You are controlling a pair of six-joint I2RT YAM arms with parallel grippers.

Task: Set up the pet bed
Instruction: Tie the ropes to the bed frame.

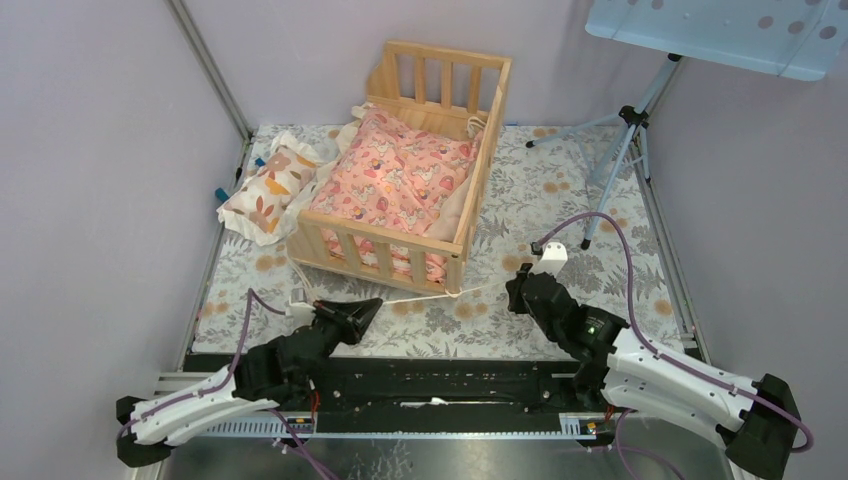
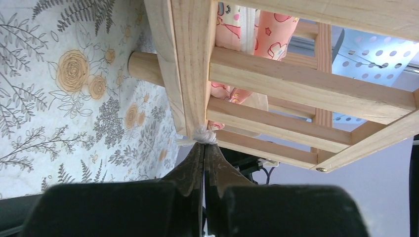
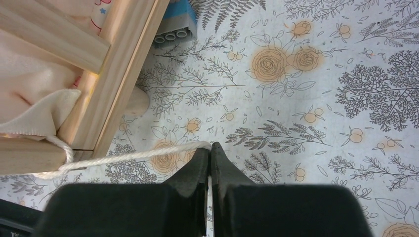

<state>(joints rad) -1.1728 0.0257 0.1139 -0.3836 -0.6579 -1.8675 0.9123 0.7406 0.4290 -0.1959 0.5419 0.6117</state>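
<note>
- The left gripper (image 2: 204, 146) has its jaws pressed together on one end of a white cord (image 2: 205, 135), with no gap showing between the fingers.
- Just ahead of its fingertips is the lower edge of the pet bed (image 2: 190, 64), its light wooden frame filling that view. I cannot tell whether the cord at the fingertips touches the wood.
- The right gripper (image 3: 211, 148) is also clamped, on the other end of the cord (image 3: 123, 157). The cord runs off to that gripper's left and reaches the frame's corner.
- From above, the bed stands ahead of both grippers, nearer the left one. The cord lies low between the 2 grippers, past the bed's front corner.
- I judge the step in hand to be drawing the cord tight or tying it at the bed's front.
- To do it well, the 2 arms should pull evenly, low and along the cord's line.
- A one-sided tug would likely drag or turn the light frame on the floral cloth (image 3: 306, 98), or slip the thin cord out of the fingertips.
- A pink cushion (image 1: 400, 170) lies inside the rails, ahead of both grippers. A leaf-print pillow (image 1: 268, 185) lies outside, ahead and left of the left gripper, just beside the frame.
- No writing or brand can be read. The cushion shows only cartoon figures and stars, and the blue studded block (image 3: 180, 19) ahead of the right gripper bears no visible lettering.
</note>
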